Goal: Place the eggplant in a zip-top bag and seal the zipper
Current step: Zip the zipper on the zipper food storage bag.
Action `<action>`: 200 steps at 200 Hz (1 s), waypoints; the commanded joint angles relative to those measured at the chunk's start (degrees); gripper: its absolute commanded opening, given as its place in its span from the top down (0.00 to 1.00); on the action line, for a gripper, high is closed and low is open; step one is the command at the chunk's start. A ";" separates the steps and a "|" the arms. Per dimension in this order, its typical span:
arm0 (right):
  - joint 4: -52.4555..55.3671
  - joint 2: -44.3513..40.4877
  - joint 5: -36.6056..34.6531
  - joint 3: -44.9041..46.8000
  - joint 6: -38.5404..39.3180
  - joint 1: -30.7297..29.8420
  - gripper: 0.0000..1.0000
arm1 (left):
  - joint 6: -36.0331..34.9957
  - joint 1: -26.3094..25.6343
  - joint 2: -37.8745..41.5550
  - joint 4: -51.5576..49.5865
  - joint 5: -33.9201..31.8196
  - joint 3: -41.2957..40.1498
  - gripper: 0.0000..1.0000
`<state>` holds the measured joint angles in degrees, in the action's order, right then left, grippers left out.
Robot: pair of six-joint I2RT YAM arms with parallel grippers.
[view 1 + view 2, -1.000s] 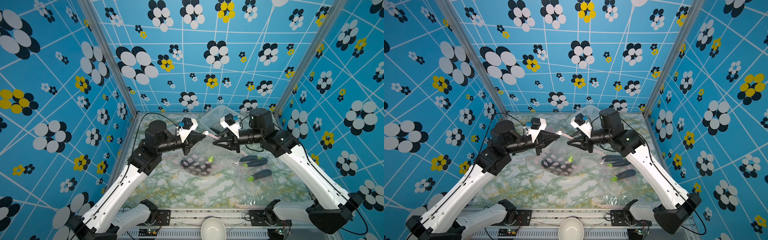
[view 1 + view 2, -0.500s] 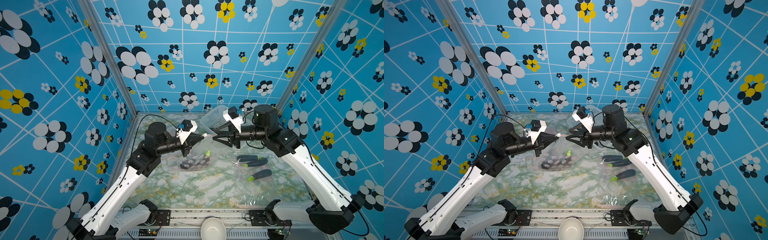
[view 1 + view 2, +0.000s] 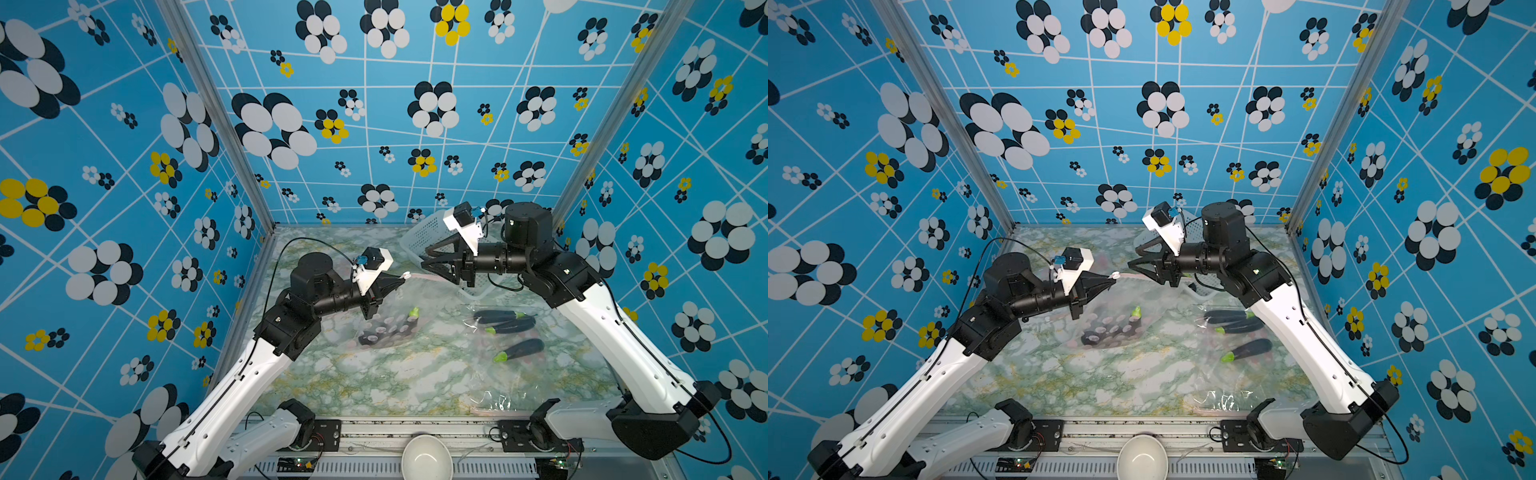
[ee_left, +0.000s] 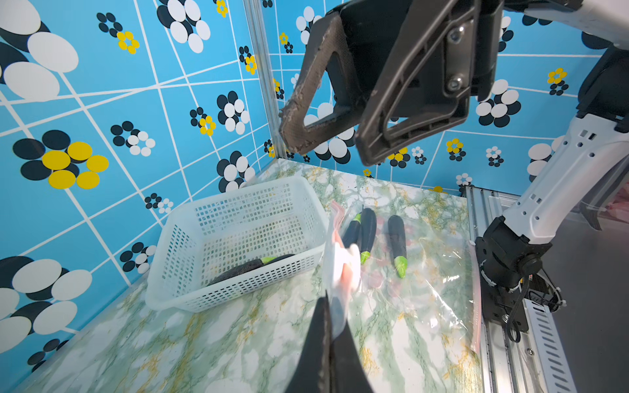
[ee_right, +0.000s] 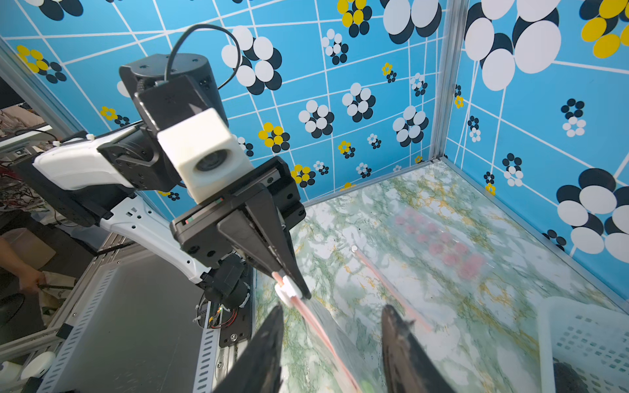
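Pinching the white slider [image 5: 287,290] at the top corner of the clear pink-dotted zip-top plastic bag [image 3: 399,307], the left pincer [image 3: 400,281] is pressed together mid-frame. Just right of it, the right pincer [image 3: 424,258] stands spread, with the bag's pink zipper strip [image 5: 320,335] running just below its fingers. The dark purple eggplant with green stem [image 3: 386,332] lies inside the bag, below the left pincer.

A: What colour are the walls [image 3: 374,124]?
B: Blue, with white grid lines and flowers in black, white and yellow.
A: The table [image 3: 374,382]?
B: Marbled white and green (thin yellow veins too).
A: The eggplants [image 3: 519,348]?
B: Dark purple, nearly black, with green caps.
A: The zip-top bag [image 5: 442,248]?
B: Clear, with pink dots, a pink zipper strip [image 5: 316,326] and a white slider [image 5: 287,289].
A: The basket [image 4: 245,204] and bowl [image 3: 426,457]?
B: Both white; the basket is perforated.
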<state>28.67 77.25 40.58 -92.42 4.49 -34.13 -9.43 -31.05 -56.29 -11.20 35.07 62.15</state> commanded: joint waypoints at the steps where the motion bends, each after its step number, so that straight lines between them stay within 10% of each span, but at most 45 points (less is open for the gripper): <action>1: -1.83 0.53 0.71 -1.97 -1.43 -0.31 0.52 | 0.53 -0.12 1.10 1.32 -0.36 -0.81 1.00; 200: 6.13 7.87 6.16 -11.72 5.71 -4.89 0.47 | -0.55 -0.11 2.33 0.30 1.93 0.87 1.00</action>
<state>30.98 84.03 44.18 -102.67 7.35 -38.59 -9.67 -31.05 -54.76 -10.76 36.01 61.56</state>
